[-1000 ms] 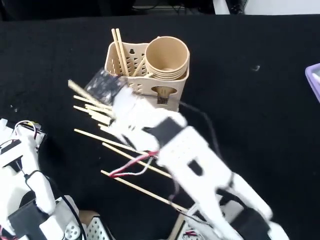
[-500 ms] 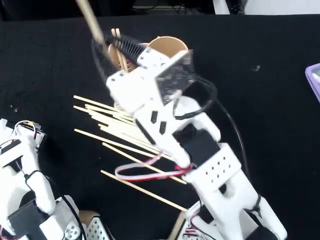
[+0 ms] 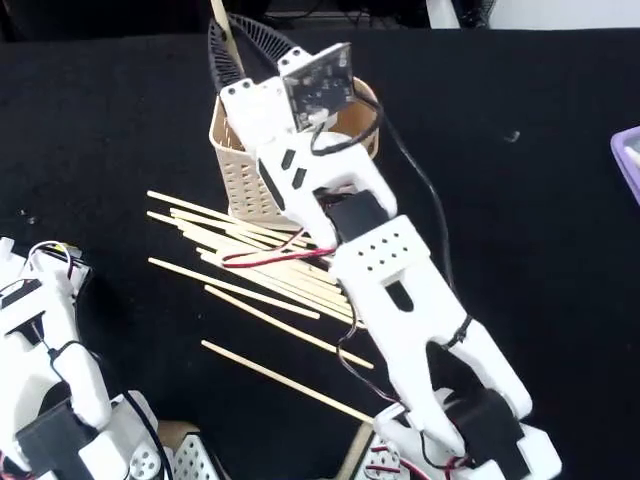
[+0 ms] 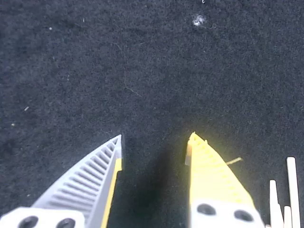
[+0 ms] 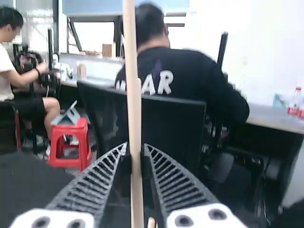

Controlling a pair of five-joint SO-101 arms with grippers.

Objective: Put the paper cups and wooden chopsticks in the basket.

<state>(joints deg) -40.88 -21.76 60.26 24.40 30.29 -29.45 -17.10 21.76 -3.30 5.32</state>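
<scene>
- My right gripper point(image 5: 134, 153) pinches two wooden chopsticks point(image 5: 130, 71) upright, with the basket point(image 3: 238, 175) just below; released off-centre, the chopsticks may strike the rim and fall outside.
- My left gripper point(image 4: 154, 142) gapes wide, holding nothing.

The right claw point(image 3: 228, 24) was clamped on two wooden chopsticks point(image 3: 229, 48), which stood nearly upright between its fingers. Just under the claw sat the perforated basket point(image 3: 240, 175). Beyond it, back toward the arm's base, loose chopsticks point(image 3: 240, 250) lay fanned across the black table point(image 3: 520, 250).
</scene>
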